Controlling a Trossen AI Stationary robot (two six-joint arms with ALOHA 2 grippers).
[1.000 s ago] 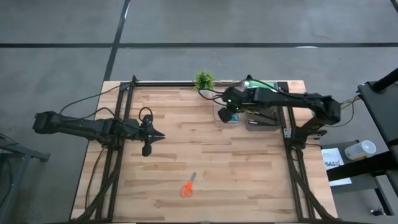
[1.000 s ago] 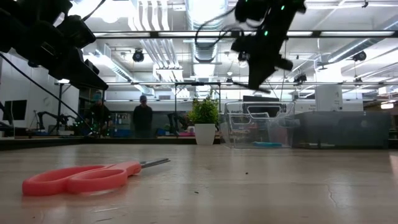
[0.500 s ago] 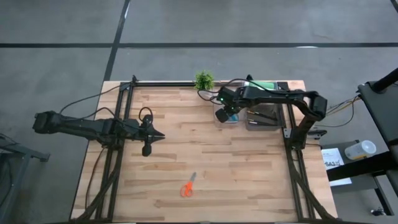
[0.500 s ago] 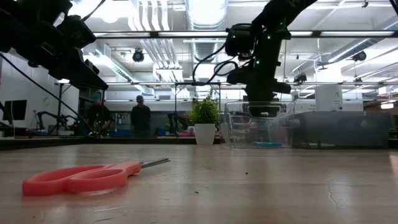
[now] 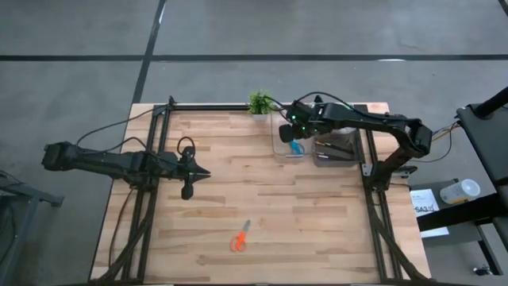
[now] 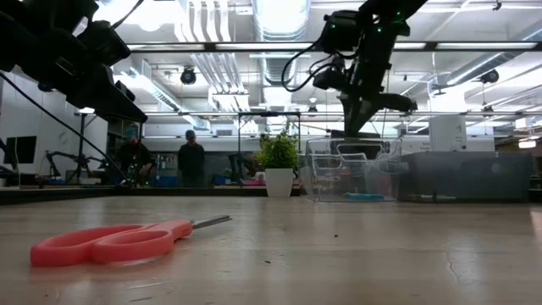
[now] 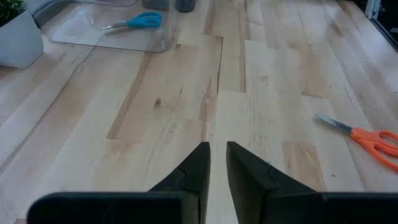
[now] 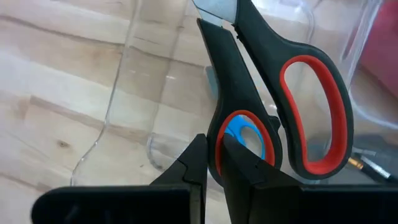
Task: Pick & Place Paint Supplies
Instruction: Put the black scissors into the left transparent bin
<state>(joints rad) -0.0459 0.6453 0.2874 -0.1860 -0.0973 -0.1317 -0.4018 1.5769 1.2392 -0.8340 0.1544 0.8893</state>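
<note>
right gripper (image 8: 213, 163) holding, jaws clamped on black-red scissors (image 8: 273, 106) over clear bin (image 5: 287, 141) (upper centre) | left gripper (image 7: 217, 163) idling, jaws nearly together

The high view looks straight down on the table (image 5: 262, 199). The low view looks level across it from beside the orange scissors (image 6: 110, 241). Both show the clear bin (image 5: 290, 143), which each wrist view also faces.

We see two dark, slender jointed arms with loose black cables looping off them — the right arm (image 5: 373, 123) shows small green lights near its wrist. The left arm (image 5: 111, 163) ends in matte black, wedge-shaped fingers (image 7: 252, 177).
</note>
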